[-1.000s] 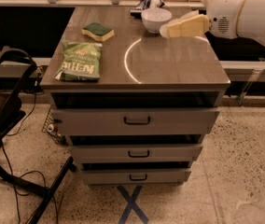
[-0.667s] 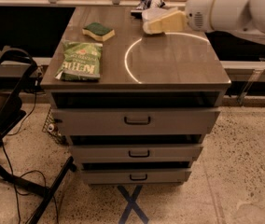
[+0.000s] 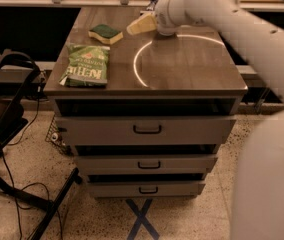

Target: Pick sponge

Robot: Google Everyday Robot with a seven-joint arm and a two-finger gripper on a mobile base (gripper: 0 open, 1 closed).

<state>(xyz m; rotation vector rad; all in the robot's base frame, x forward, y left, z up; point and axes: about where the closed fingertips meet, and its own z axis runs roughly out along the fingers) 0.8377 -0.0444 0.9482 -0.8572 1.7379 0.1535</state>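
The sponge (image 3: 105, 33) lies on the far left part of the cabinet top (image 3: 192, 69), dark green scouring side up over yellow foam. My gripper (image 3: 138, 26) hangs just right of it, at the end of the white arm that reaches in from the upper right. Its cream-coloured fingers (image 3: 142, 25) point left toward the sponge, a short gap away and a little above the surface.
A flat green snack bag (image 3: 86, 65) with white lettering lies near the front left corner. A white ring mark (image 3: 138, 66) curves across the cabinet top. Three drawers (image 3: 147, 129) sit below. A black chair and cables (image 3: 7, 114) stand at left.
The arm has swung left across the back of the cabinet top. The gripper has come from the right side to just beside the sponge. The white bowl at the back is now hidden behind the arm.
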